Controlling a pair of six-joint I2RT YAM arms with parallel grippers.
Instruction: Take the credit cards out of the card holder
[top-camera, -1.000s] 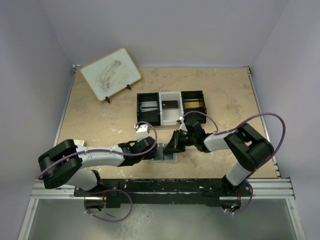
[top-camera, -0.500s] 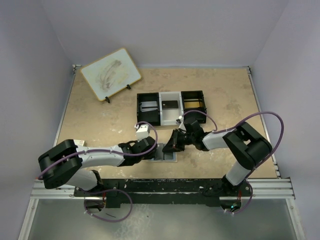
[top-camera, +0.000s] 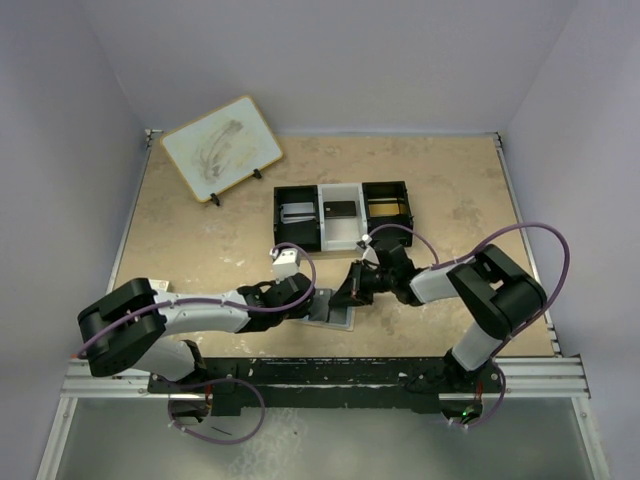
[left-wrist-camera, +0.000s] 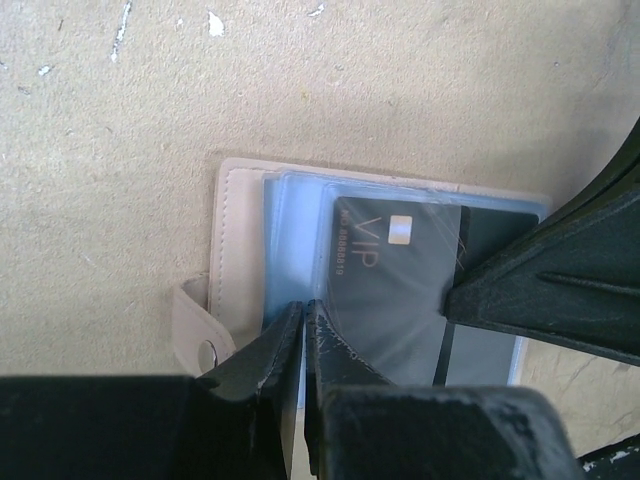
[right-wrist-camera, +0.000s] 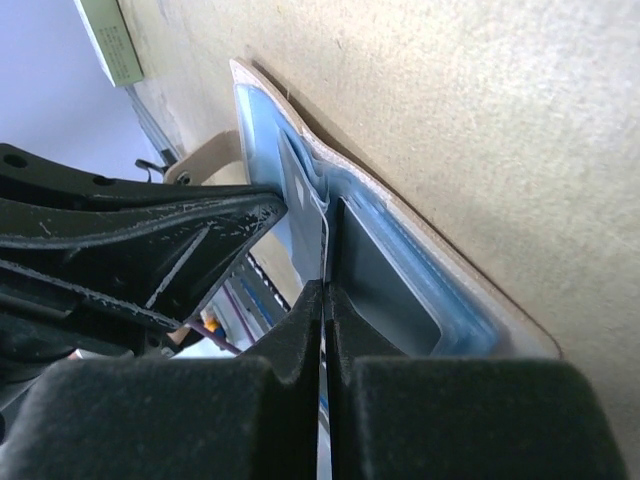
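The card holder (top-camera: 338, 316) lies open on the table near the front edge. In the left wrist view it is pale blue with a tan rim (left-wrist-camera: 240, 215). A dark grey credit card (left-wrist-camera: 390, 290) marked VIP sits under its clear pocket. My left gripper (left-wrist-camera: 303, 308) is shut on the pocket's near edge and shows in the top view (top-camera: 312, 300). My right gripper (right-wrist-camera: 325, 290) is shut on a thin edge at the holder's (right-wrist-camera: 400, 250) other end, where the dark card lies. It also shows in the top view (top-camera: 350, 293).
A black-and-white three-compartment tray (top-camera: 342, 236) stands behind the grippers. It holds a silvery card (top-camera: 297, 212) on the left and a dark card (top-camera: 341, 209) in the middle. A wood-framed whiteboard (top-camera: 221, 146) leans at the back left.
My right gripper has shifted slightly left, then back right. The holder's right end now lies a little nearer the front edge, slightly turned. My left gripper has stayed put.
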